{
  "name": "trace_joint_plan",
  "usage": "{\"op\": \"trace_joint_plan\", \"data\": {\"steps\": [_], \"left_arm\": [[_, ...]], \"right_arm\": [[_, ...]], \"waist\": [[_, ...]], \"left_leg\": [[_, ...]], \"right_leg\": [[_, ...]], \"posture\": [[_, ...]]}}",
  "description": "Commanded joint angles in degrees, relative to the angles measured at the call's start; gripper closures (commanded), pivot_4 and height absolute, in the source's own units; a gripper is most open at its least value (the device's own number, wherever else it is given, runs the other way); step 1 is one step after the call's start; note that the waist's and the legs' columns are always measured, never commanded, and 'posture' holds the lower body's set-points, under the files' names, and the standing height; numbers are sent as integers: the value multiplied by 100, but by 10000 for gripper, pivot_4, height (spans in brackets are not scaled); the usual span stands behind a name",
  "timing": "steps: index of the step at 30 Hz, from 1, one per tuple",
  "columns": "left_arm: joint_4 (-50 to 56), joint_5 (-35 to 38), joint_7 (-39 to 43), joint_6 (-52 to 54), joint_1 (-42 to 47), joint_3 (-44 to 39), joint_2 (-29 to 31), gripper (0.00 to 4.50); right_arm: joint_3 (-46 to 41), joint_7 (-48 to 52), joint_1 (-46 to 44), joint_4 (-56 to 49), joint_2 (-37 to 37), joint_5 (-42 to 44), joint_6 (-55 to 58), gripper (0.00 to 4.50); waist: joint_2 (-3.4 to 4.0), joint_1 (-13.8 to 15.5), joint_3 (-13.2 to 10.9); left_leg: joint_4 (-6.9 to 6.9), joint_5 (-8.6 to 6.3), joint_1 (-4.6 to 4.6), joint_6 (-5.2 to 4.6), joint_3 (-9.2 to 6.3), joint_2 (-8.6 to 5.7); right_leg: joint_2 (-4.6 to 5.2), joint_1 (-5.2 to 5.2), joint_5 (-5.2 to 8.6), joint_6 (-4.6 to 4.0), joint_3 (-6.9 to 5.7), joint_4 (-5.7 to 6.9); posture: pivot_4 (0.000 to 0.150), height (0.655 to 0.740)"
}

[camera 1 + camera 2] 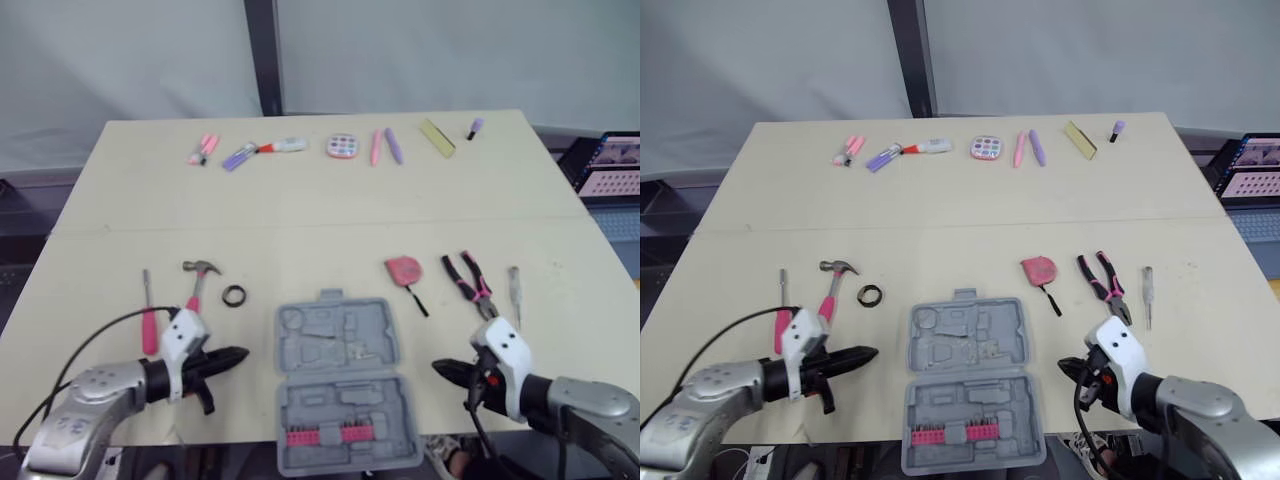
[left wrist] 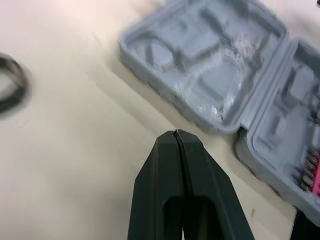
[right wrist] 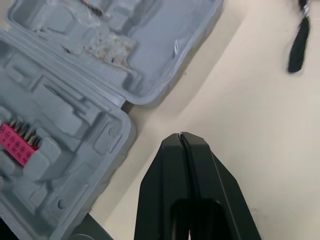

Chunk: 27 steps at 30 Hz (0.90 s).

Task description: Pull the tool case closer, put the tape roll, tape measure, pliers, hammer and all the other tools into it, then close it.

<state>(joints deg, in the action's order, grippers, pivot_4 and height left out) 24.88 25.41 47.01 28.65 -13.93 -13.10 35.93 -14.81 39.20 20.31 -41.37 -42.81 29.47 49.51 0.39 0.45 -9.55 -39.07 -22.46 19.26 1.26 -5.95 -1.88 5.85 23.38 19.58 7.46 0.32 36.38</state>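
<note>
Now left gripper (image 1: 242, 353) and right gripper (image 1: 438, 367), closed, flank open tool case (image 1: 336, 338).

arms (image 1: 95, 392): we're seeing silver-grey shells
wrists (image 1: 184, 334): white blocks
left hand (image 1: 243, 353), right hand (image 1: 437, 367): black, pointed
cables (image 1: 120, 320): black loops

From my left wrist, the tape roll (image 2: 22, 80) is a blurred ring cut by the edge. The tool case (image 3: 75, 100) runs out of both wrist views. Across the table (image 1: 300, 200), the small things (image 1: 342, 146) include pens and a round palette.

Open grey tool case (image 1: 335, 338); hammer (image 1: 197, 283), probable tape roll (image 1: 225, 296) leftward; pliers (image 1: 470, 283) rightward
</note>
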Motion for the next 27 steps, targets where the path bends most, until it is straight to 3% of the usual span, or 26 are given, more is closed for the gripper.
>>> {"op": "trace_joint_plan", "data": {"steps": [1, 7, 16, 18, 20, 26, 27], "left_arm": [[417, 98, -91, -323, -357, -299, -93, 45000], [602, 109, -288, -531, -934, -519, -290, 45000], [490, 189, -190, -1000, -1418, -673, -459, 45000], [455, 174, -199, -1061, -1447, -654, -465, 39436], [422, 177, -194, -1079, -1450, -623, -463, 31389], [431, 225, -190, -1071, -1453, -541, -480, 2173], [430, 216, -185, -1082, -1465, -534, -480, 0]], "right_arm": [[-400, -160, 363, -280, 216, -150, -484, 44497], [-756, -36, 1131, -387, 490, -166, -963, 44497], [-980, 31, 1560, -351, 628, 117, -1083, 44497], [-974, 69, 1615, -337, 603, 122, -1104, 45000], [-1002, 96, 1648, -298, 580, 204, -1040, 39243], [-1061, 172, 1799, -275, 504, 209, -1131, 12064], [-1060, 184, 1815, -273, 494, 217, -1139, 6612]], "waist": [[0, 28, 0], [-2, 68, 1], [-4, 85, 2], [-4, 85, 2], [-4, 85, 2], [-4, 89, 2], [-4, 88, 2]], "left_leg": [[0, 0, 0, 0, 1, 0], [1, -2, -3, -3, 10, 1], [5, -4, -4, -7, 11, 9], [4, -4, -5, -7, 11, 11], [4, -4, -6, -7, 11, 11], [4, -6, -6, -11, 9, 10], [4, -6, -7, -11, 9, 10]], "right_leg": [[-1, 0, 0, 0, 0, -2], [-16, -2, 0, 0, 7, -3], [-17, -11, -1, 1, 7, -28], [-18, -16, -2, 3, 7, -35], [-18, -19, -3, 5, 7, -37], [-18, -24, -4, 7, 7, -42], [-18, -25, -4, 7, 7, -42]], "posture": [[1500, 7400], [1500, 7400], [1500, 7400], [1500, 7400], [1500, 7400], [1500, 7400], [1500, 7400]]}}
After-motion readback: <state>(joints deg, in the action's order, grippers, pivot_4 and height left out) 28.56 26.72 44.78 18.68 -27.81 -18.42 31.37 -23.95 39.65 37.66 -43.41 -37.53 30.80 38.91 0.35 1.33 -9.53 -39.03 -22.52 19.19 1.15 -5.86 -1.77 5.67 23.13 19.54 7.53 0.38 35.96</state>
